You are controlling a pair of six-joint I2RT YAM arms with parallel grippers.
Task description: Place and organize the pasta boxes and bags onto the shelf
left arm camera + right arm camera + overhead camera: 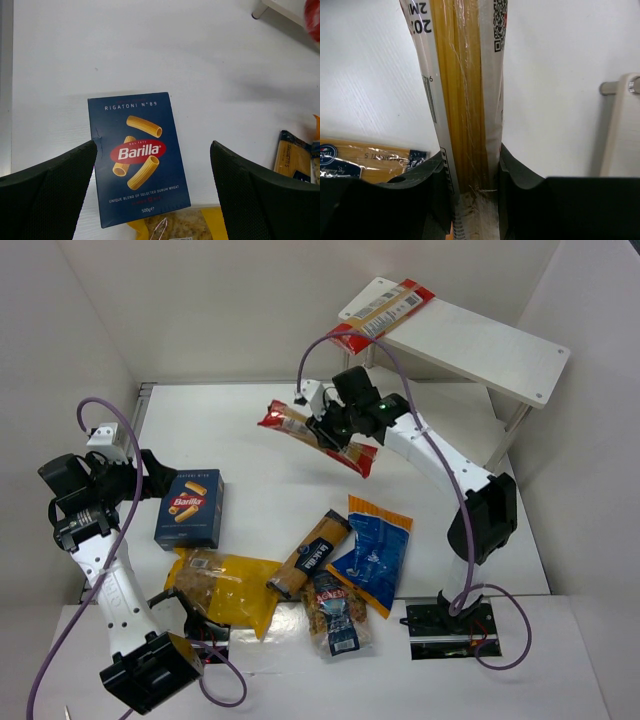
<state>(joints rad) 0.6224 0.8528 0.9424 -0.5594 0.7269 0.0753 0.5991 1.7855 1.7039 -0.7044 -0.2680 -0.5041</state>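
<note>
My right gripper (335, 430) is shut on a long clear spaghetti bag (318, 437) with red ends, held above the table left of the shelf (470, 345). In the right wrist view both fingers press the sides of that spaghetti bag (465, 100) at the right gripper (470, 170). A second spaghetti bag (385, 312) lies on the shelf's top board at its left end. My left gripper (150, 475) hovers open over the dark blue Barilla box (189, 508). From the left wrist the Barilla box (137, 155) lies flat between the wide-apart fingers (50, 195), untouched.
Near the table's front lie a yellow pasta bag (225, 585), a brown black-labelled pack (310, 555), a blue bag (373, 550) and a clear bag (338, 615). The yellow bag (180, 227) tucks under the box's near edge. A shelf leg (620, 125) stands right of the held bag.
</note>
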